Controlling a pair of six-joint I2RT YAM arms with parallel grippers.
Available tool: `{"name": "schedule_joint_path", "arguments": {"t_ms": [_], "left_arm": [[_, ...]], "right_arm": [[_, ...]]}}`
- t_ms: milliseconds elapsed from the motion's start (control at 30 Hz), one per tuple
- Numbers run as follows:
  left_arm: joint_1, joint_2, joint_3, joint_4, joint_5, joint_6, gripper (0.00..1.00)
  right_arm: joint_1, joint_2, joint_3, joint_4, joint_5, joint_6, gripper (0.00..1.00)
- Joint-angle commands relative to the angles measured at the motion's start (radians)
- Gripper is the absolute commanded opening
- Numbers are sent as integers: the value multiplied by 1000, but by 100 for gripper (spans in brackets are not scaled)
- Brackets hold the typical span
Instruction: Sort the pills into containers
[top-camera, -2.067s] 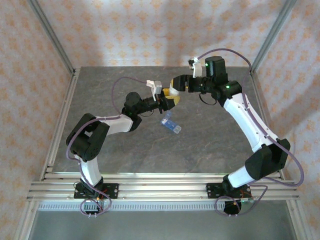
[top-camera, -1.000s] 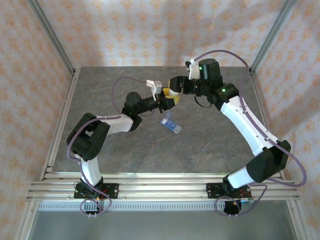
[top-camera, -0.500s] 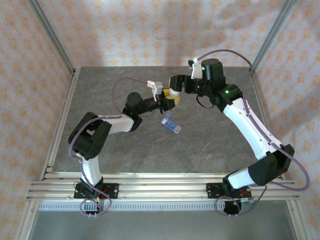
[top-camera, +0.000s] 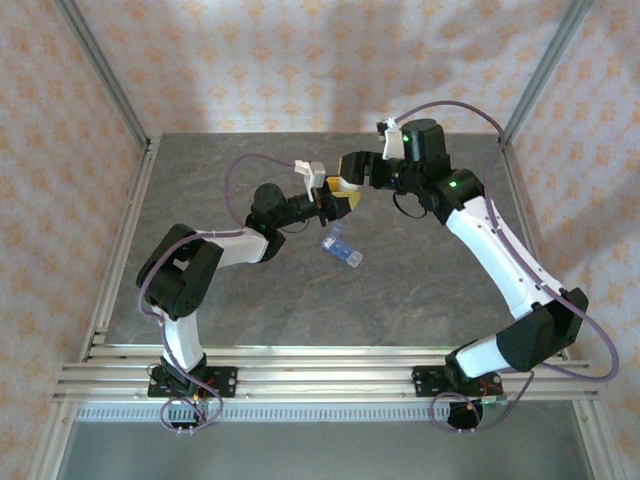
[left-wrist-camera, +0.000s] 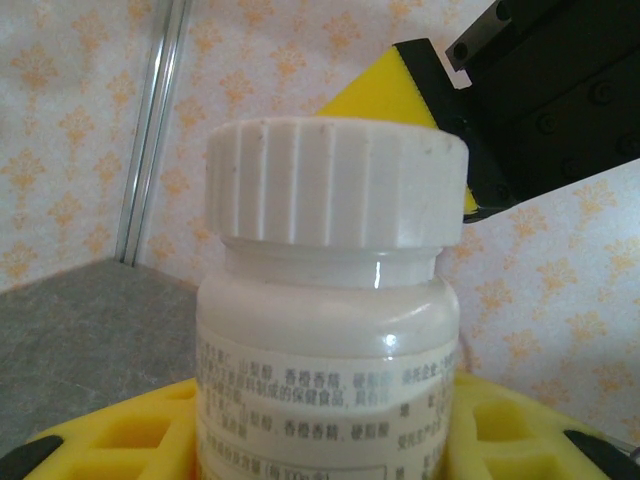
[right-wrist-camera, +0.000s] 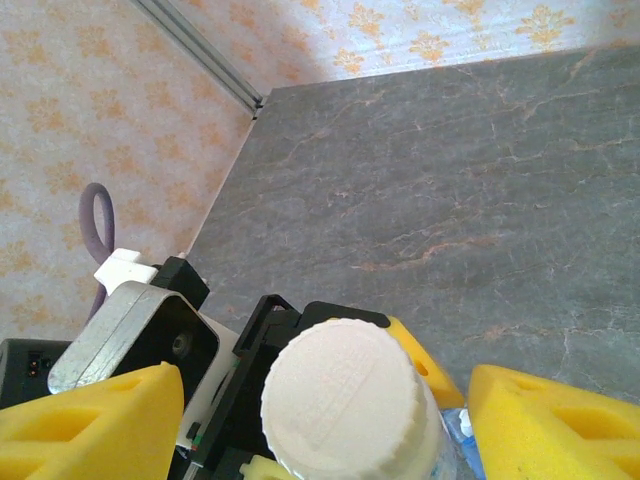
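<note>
My left gripper (top-camera: 337, 201) is shut on a cream-white pill bottle (left-wrist-camera: 330, 330) and holds it upright above the table, its yellow pads on either side of the body. The ribbed white cap (right-wrist-camera: 345, 405) is on the bottle. My right gripper (right-wrist-camera: 330, 430) hangs over the cap, open, and its yellow pads (right-wrist-camera: 90, 420) stand apart from the cap on both sides. One right finger (left-wrist-camera: 385, 95) shows behind the cap. The light-blue containers (top-camera: 342, 247) lie on the table just below the bottle. The pills are hidden.
The grey stone-patterned table (top-camera: 250, 290) lies under both arms. Metal frame posts (top-camera: 100, 75) and patterned walls close it in at the left, back and right. A purple cable (top-camera: 240, 170) loops off the left wrist.
The right gripper's jaws have spread wider around the cap, and its wrist has shifted slightly right. The left gripper keeps the bottle in the same place.
</note>
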Motion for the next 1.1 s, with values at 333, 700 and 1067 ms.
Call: {"name": "schedule_joint_path", "arguments": {"t_ms": [333, 700, 1067], "left_arm": [[7, 7, 36, 53, -4, 14, 0], [8, 10, 34, 52, -5, 15, 0], [7, 15, 39, 53, -5, 14, 0]], "right_arm": [[22, -20, -2, 12, -1, 22, 73], [32, -29, -3, 7, -1, 24, 73], [38, -50, -20, 0, 12, 19, 72]]}}
